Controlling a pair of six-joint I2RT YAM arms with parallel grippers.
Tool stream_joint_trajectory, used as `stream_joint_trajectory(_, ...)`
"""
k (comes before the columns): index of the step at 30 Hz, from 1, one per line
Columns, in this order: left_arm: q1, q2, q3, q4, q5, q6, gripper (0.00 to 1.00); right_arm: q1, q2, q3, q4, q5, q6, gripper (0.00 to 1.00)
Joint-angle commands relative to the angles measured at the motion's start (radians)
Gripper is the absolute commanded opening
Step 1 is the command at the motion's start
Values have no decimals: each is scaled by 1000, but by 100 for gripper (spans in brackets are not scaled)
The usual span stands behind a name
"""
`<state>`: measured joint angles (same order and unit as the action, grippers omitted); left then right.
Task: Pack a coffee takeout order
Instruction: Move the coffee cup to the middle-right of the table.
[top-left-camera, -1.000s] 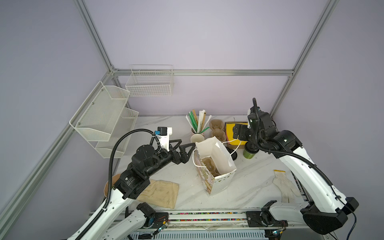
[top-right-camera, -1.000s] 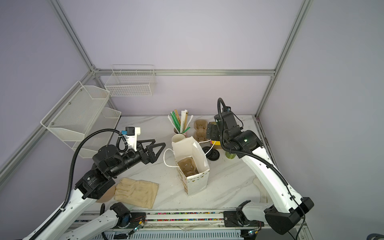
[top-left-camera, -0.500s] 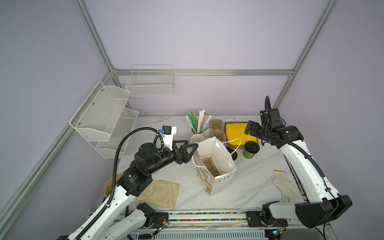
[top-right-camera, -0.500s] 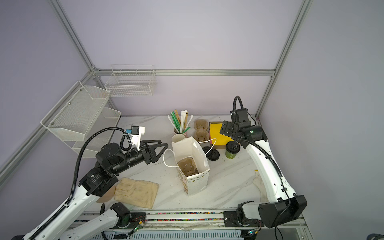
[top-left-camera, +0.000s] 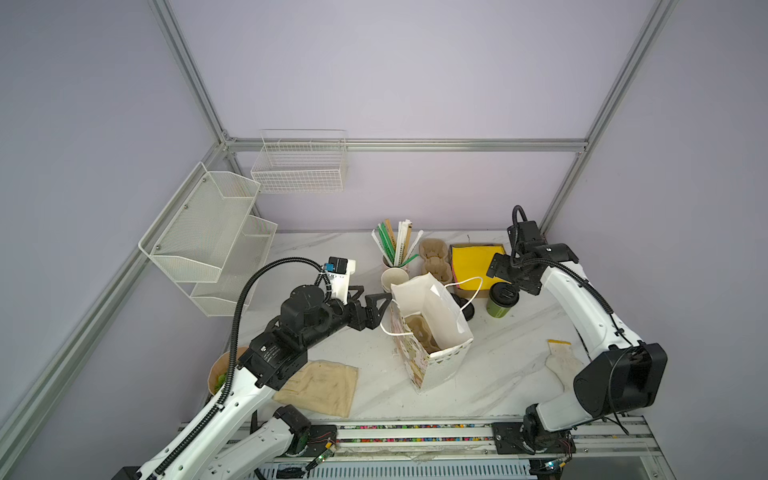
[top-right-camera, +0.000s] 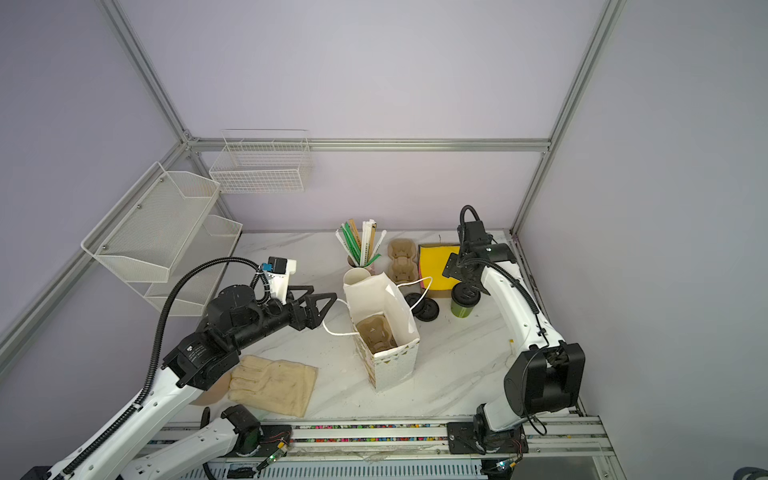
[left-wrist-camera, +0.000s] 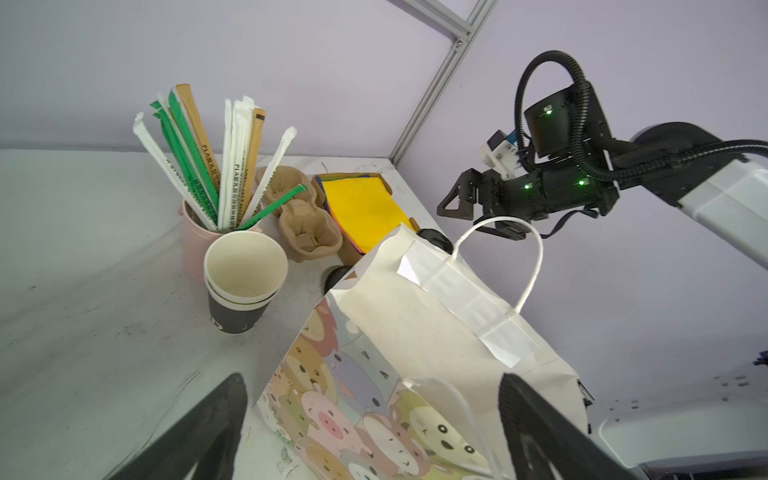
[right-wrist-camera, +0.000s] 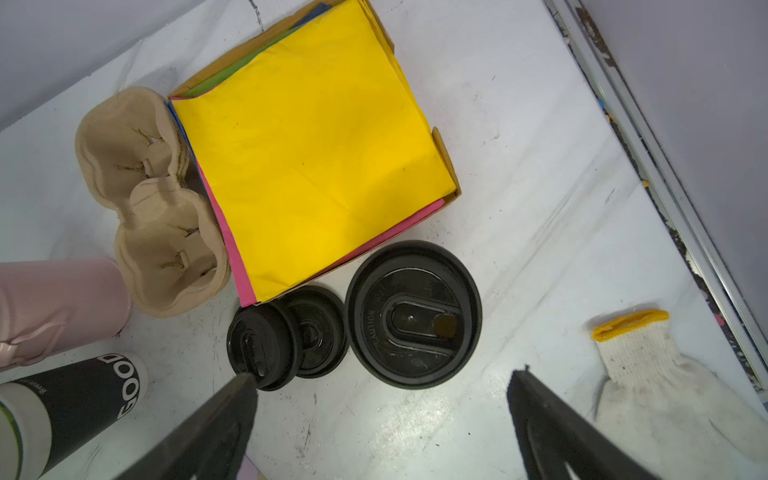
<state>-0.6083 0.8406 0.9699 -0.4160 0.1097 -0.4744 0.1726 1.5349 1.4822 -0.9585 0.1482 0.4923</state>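
We start w/ the bench (top-left-camera: 511, 374), which carries everything. Approx mid-bench the paper bag (top-left-camera: 440, 316) stands upright w/ its mouth open, and a brown pulp cup carrier (top-right-camera: 376, 332) sits at its bottom. Behind the bag, at the back-right, the yellow paper sheet (right-wrist-camera: 311, 158) lies flat on top of a coloured stack in a cardboard tray (right-wrist-camera: 441, 143). Just in front of the tray, to the bag's right, stands the lidded paper cup (top-left-camera: 502, 300). It is upright on the bench, green-sided w/ a black lid, near two loose black lids (right-wrist-camera: 286, 336).

The relation that counts, in our judgement, is cup vs right pincer (right-wrist-camera: 383, 374). The pincer hangs above the cup looking down, fingers spread wide and empty. In the right wrist view the lid shows between the two fingers, just past their tips, so the cup lies below and slightly ahead. Its long axis is vertical, approx in line w/ the pincer's approach, so we'd expect a drop from above.

The R arm is clearly nearer. The left pincer (top-left-camera: 382, 309), also spread and holding nothing, sits on the bag's left side, just beside the rim and the white handle loop (top-right-camera: 332, 328). Whether it touches, we can't tell.
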Motion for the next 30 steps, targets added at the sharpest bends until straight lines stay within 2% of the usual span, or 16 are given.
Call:
stream_joint_trajectory(1, 11, 9, 78, -49, -111, 89, 95, -8, 56, 39, -97, -8, 24, 97)
stream_joint_trajectory(6, 20, 34, 82, -72, -173, 127, 98, -11, 114, 79, -161, -31, 33, 98)
stream_joint_trajectory(12, 37, 54, 79, -72, -189, 127, 99, -17, 154, 131, -229, -55, 38, 97)
stream_joint_trajectory(17, 50, 57, 65, -62, -196, 125, 100, -35, 152, 123, -229, -40, 18, 98)
stream_joint_trajectory(22, 55, 46, 43, -49, -207, 123, 100, -76, 141, 91, -208, -73, -21, 98)
stream_joint_trajectory(30, 65, 31, 11, -24, -216, 132, 100, -84, 173, 95, -190, -102, -39, 97)
